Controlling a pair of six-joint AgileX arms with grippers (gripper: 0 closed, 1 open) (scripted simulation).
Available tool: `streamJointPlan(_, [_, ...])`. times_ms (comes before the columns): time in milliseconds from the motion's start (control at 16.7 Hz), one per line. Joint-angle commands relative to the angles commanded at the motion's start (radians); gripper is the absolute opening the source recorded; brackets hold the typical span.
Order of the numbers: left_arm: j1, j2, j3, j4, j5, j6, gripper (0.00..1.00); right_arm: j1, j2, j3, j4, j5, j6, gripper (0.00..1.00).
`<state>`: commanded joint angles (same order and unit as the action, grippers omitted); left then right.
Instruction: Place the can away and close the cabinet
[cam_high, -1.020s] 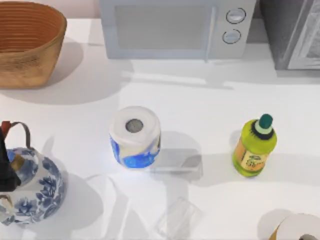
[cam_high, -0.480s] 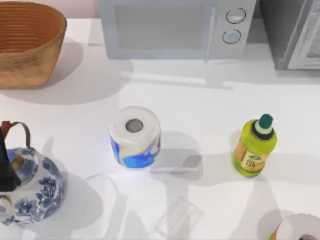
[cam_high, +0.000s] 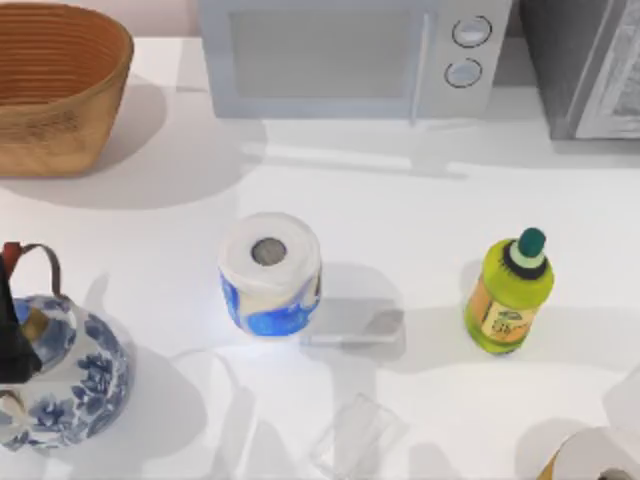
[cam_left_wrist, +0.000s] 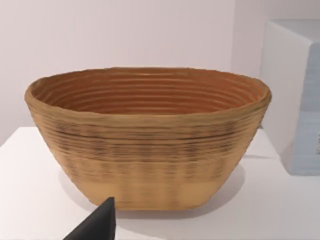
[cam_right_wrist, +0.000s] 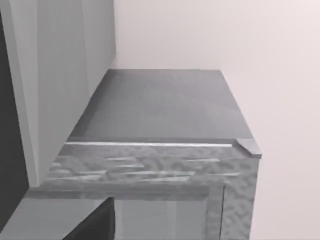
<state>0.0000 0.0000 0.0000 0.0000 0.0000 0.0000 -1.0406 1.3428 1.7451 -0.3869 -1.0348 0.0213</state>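
Top view: a white table (cam_high: 400, 200) is seen from above, with a microwave (cam_high: 320, 60) at the upper middle and the grey cabinet (cam_high: 590, 60) at the upper right corner. A woven basket (cam_high: 50, 90) is set at the upper left and a blue-patterned teapot (cam_high: 70, 380) at the lower left. A blue-wrapped paper roll (cam_high: 270, 270) is stood at the centre, and a green bottle (cam_high: 510, 295) right of it. Which of these is the can cannot be told.

The left gripper (cam_left_wrist: 97, 225) is pointed at the basket and the right gripper (cam_right_wrist: 95, 225) at the cabinet. Whether either is apart or together cannot be told.

The task is judged barely begun. The can must first be located and grasped.
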Motion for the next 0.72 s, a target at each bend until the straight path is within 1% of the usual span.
streamJointPlan(300, [0.000,0.000,0.000,0.000,0.000,0.000,1.00,0.004,0.001,0.002,0.002,-0.002,0.000,1.00])
streamJointPlan(420, [0.000,0.000,0.000,0.000,0.000,0.000,1.00,0.022,-0.003,0.002,0.003,0.029,0.000,1.00])
streamJointPlan(540, [0.000,0.000,0.000,0.000,0.000,0.000,1.00,0.070,-0.011,-0.001,0.004,0.103,0.001,1.00])
streamJointPlan(720, [0.000,0.000,0.000,0.000,0.000,0.000,1.00,0.202,-0.025,-0.011,0.003,0.285,0.004,1.00])
